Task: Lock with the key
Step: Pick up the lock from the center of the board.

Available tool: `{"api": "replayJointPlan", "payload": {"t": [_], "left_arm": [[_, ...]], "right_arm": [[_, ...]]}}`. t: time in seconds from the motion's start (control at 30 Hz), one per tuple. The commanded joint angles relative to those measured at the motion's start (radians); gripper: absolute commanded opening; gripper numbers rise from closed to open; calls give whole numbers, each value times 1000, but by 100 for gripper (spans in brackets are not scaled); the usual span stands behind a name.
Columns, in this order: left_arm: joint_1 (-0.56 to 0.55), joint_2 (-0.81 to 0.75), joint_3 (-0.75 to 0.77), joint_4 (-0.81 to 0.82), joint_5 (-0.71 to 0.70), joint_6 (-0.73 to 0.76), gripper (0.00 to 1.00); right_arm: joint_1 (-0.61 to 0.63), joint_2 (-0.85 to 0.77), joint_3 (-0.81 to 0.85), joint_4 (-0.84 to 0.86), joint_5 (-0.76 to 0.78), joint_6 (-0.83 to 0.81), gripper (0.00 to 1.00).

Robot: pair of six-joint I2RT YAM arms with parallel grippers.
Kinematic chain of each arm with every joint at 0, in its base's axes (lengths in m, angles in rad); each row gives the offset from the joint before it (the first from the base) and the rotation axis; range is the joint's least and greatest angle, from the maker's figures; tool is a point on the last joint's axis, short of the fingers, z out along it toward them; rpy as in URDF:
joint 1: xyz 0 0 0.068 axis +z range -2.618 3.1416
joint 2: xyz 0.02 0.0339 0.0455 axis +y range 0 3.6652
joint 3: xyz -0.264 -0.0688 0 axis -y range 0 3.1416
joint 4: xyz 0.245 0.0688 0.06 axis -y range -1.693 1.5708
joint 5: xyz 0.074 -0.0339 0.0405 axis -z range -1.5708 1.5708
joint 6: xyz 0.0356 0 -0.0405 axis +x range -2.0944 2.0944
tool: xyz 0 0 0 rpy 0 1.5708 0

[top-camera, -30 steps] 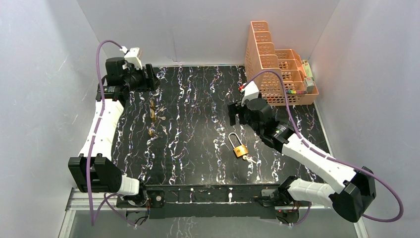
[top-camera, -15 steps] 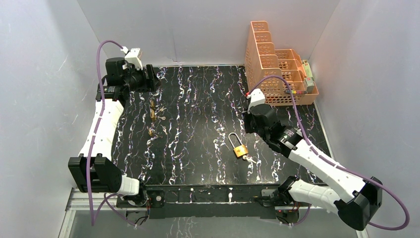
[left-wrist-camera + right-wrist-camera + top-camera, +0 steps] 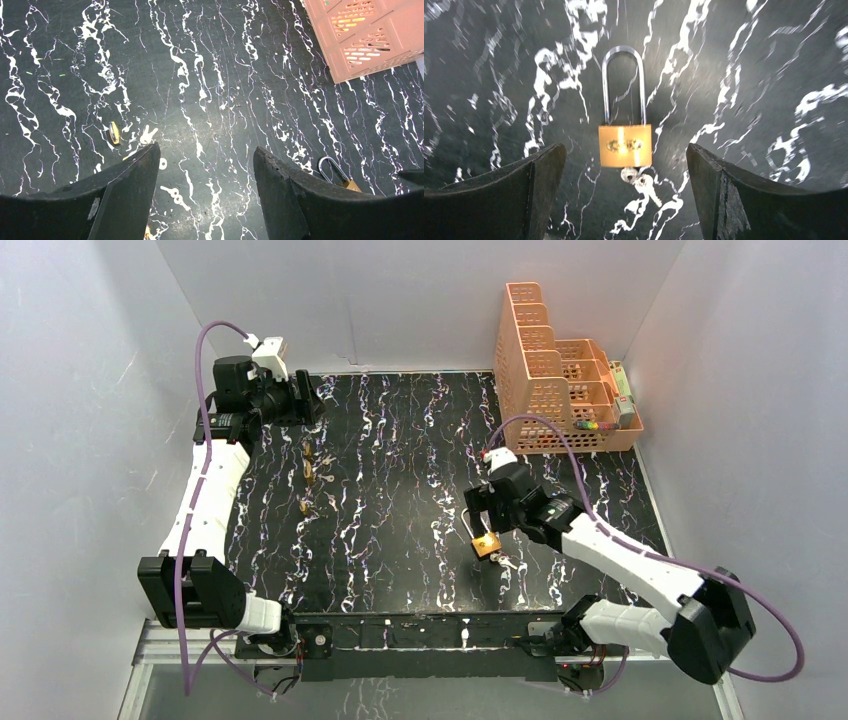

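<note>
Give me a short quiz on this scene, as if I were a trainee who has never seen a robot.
1. True or false: the right jaws are shut on the brass padlock.
2. Where is the key nearest that padlock? A: on top of its shackle. B: at the base of its body. C: in the left jaws.
3. Fill in: the orange basket stands at the table's far ___ corner.

Key: 1 false, the jaws are open, with the padlock lying between them in the wrist view. 2 B. 3 right.
</note>
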Motion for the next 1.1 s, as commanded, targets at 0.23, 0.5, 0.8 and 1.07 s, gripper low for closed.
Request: {"api": "replayJointPlan", "payload": {"t": [0.23,0.5,0.8,1.07], "left_arm": [[4,-21,4,-7,19,5,70],[4,-15,8,-8,30,4,72],[4,-9,9,-9,26,4,73],[4,-5,9,-14,24,7,73]], "right_arm": [[-1,108,-111,52,-125,75,98],[4,212,-141,117,-121,42,98],[24,260,-147,136,-70,49,77],[78,320,-91,97,-16,16,56]]}}
